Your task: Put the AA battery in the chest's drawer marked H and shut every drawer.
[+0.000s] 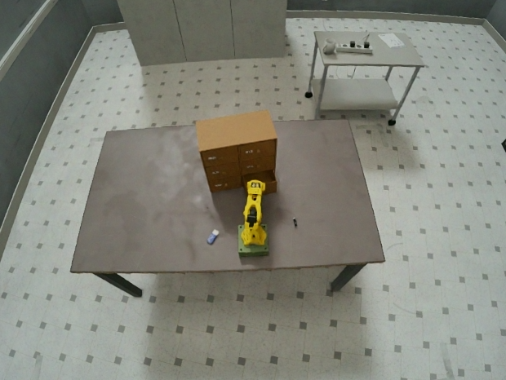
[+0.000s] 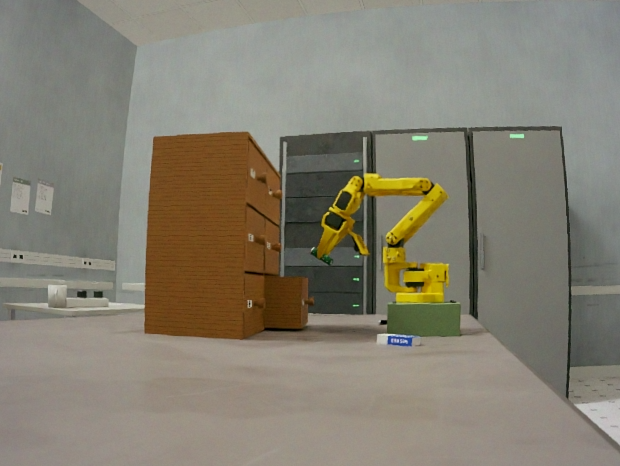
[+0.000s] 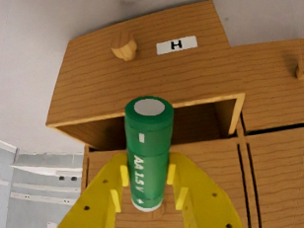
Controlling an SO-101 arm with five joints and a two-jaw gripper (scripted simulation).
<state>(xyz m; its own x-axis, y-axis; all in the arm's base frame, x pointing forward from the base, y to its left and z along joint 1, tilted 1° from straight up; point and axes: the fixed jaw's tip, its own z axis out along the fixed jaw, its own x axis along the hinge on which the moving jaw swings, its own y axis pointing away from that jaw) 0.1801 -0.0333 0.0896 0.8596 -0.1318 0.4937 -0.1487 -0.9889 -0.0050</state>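
My gripper (image 2: 323,253) (image 3: 148,178) is shut on the AA battery (image 2: 327,259) (image 3: 148,139), green with silver and white ends. They are above drawer H's height; in the exterior view they look slightly out in front of its front panel. Drawer H (image 1: 270,187) (image 2: 286,303) (image 3: 99,85) is the bottom right drawer of the wooden chest (image 1: 237,130) (image 2: 195,225) and stands partly pulled out. Its label and knob show in the wrist view, and the visible part of its inside is bare; the battery hides some. The other drawers look shut. The chest is upright.
A blue and white eraser (image 1: 212,237) (image 2: 399,340) lies left of the green arm base (image 1: 253,250) (image 2: 423,319). A small dark object (image 1: 295,223) (image 2: 383,322) lies right of the base. The chest stands near the back edge of the table (image 1: 143,204).
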